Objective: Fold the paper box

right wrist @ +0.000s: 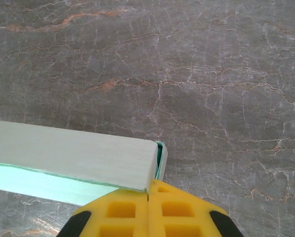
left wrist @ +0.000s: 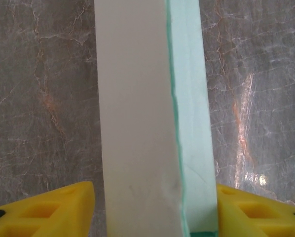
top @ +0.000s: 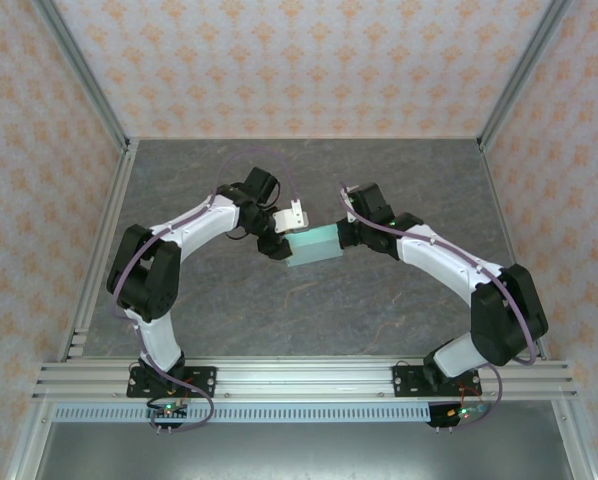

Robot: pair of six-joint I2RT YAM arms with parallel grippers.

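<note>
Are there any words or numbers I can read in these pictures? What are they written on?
None: no words, numbers, labels or signs can be read.
The paper box is plain mint and white card.
The walls have only an orange flower pattern, no letters.

Look to the middle of the grey marbled table [top: 279, 320]: the paper box [top: 316, 246], a small pale mint-green block, sits between your two arms. The left gripper [top: 279, 243] meets its left end and the right gripper [top: 345, 236] its right end (from up here you cannot tell how either pair of jaws stands). Both white arms bow outward from their bases on the aluminium rail [top: 309, 378]. Patterned walls [top: 309, 60] close the table in.
</note>
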